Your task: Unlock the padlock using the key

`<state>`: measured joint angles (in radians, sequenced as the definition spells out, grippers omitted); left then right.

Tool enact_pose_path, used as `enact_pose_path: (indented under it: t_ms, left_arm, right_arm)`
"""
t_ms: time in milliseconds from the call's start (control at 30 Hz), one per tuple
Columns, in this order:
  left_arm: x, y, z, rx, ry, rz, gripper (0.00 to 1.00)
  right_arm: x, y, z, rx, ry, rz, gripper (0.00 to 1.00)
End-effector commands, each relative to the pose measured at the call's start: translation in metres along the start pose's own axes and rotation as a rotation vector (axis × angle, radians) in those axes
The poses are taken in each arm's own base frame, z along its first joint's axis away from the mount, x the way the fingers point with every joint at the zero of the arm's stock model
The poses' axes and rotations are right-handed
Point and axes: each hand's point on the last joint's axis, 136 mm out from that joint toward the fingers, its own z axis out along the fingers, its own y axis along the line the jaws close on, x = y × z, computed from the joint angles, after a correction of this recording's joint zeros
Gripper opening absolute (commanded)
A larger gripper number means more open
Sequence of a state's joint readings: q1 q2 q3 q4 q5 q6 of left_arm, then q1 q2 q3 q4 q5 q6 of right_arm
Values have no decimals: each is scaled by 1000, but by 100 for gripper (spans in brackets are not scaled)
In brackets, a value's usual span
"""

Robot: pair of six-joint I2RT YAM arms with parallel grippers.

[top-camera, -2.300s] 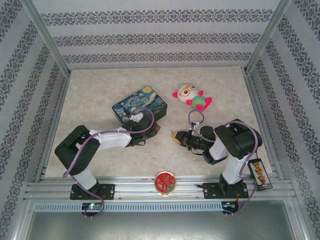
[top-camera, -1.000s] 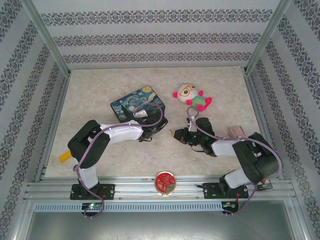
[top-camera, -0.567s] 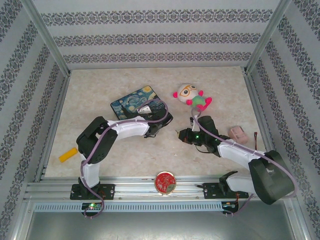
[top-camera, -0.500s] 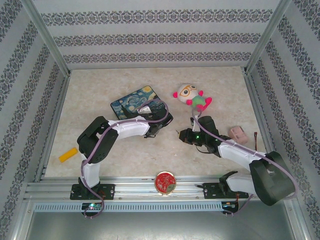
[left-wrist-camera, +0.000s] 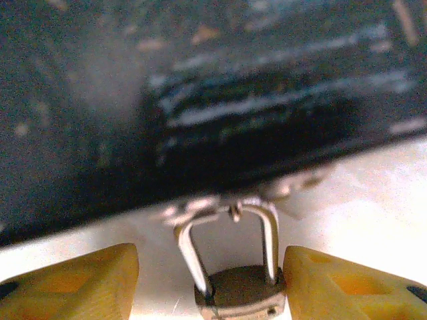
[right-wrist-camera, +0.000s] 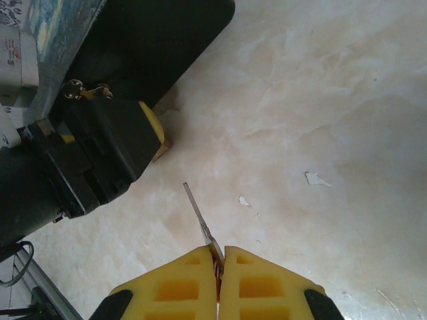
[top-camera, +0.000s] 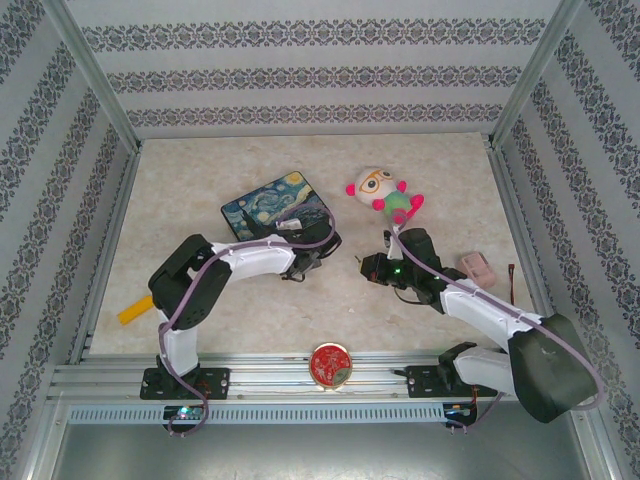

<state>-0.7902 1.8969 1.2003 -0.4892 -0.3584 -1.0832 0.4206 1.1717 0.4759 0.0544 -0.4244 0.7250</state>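
1. Padlock (left-wrist-camera: 240, 293) position: it hangs by its thin silvery shackle (left-wrist-camera: 269, 237) from the latch on the dark side wall of the painted tin box (top-camera: 275, 205). That is around the middle of the box's near long side, and the brass body sits low over the pale counter (top-camera: 200, 180).
2. Your left claw (left-wrist-camera: 212, 270) is open and straddles that brass body. In the left wrist view the yellow finger on the right sits just beside the body. The finger on the left stands apart, with bare counter showing in the gap.
3. Your right claw (right-wrist-camera: 219, 252) is closed on the key (right-wrist-camera: 200, 213). The thin blade pokes out from between the yellow fingertips, tilted, its tip aimed towards the left claw.
4. A stretch of bare counter lies between the key tip and the left claw's dark housing, and the two do not touch.
5. Note the far side of the right claw: the plush toy (top-camera: 387, 195) lies near it in the top view. A small pink object (top-camera: 477, 266) lies beside the right forearm, apart from the claw.
6. Metal rails (top-camera: 104, 250) edge the counter on both sides. Both claws sit near the middle, well apart from those rails.
7. A red round disc (top-camera: 330, 363) rests at the near rail between the two bases. A yellow piece (top-camera: 133, 311) lies by the left rail beside the left arm. Both are well apart from the padlock.
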Motion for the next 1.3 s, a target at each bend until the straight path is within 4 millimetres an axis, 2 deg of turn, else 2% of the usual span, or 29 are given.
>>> enact_pose_path:
  t_ms: [0,367,533,700,900,1267]
  left_arm:
    - [0,-1,-12,44,24,46,57]
    - [6,-1,-4,29,41,48,53]
    - [1,6,3,-24,2,14,66]
    - [-6,4,9,-58,-33,13,68]
    - [-9,7,18,-143,-42,54,64]
    - [12,15,12,-88,37,65,50]
  right_arm:
    - [-12,2,-7,22,-38,-24,0]
    - [-12,-3,-8,47,-44,-23,0]
    - [-10,-6,-6,54,-36,-23,0]
    - [-7,-9,-4,57,-25,-21,0]
    - [-6,-9,-3,53,-27,-18,0]
    - [-5,-12,0,58,-21,-13,0]
